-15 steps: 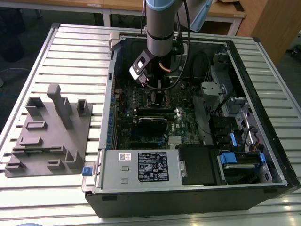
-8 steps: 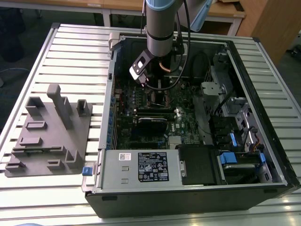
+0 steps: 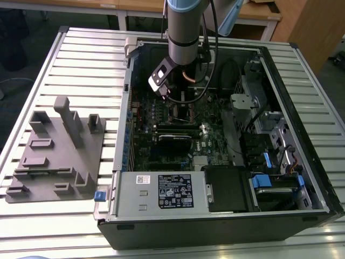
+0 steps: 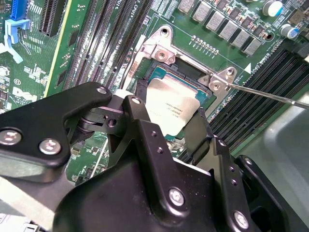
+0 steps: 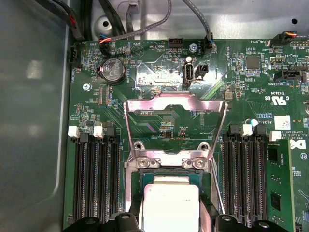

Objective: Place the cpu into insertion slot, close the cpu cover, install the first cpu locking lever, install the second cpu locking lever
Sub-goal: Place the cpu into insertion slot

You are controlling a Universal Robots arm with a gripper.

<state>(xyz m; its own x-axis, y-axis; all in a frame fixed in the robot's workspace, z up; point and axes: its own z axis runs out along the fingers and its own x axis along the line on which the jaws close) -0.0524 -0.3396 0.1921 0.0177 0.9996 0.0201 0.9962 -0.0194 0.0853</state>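
The cpu [image 4: 174, 101] is a silvery square chip lying in or just over the insertion slot [image 4: 179, 72]; its height above the slot I cannot tell. My gripper [image 4: 169, 116] is shut on it, with one black finger [image 4: 137, 113] against each of two opposite sides. In the first wrist view the cpu [image 5: 171, 203] sits between the same fingers [image 5: 206, 212]. The cpu cover [image 5: 145, 107] is swung open and stands up behind the slot. A thin metal locking lever [image 4: 260, 92] sticks out unlatched beside the slot. In the exterior view the gripper [image 3: 180, 105] reaches down into the computer case.
Long black memory slots [image 5: 94, 179] flank the socket on both sides. Cables [image 5: 145, 24] run along the case wall beyond the board. The power supply [image 3: 161, 191] and drive bays [image 3: 269, 178] fill the case's near side. A grey fixture tray [image 3: 56, 154] lies on the table at the exterior view's left.
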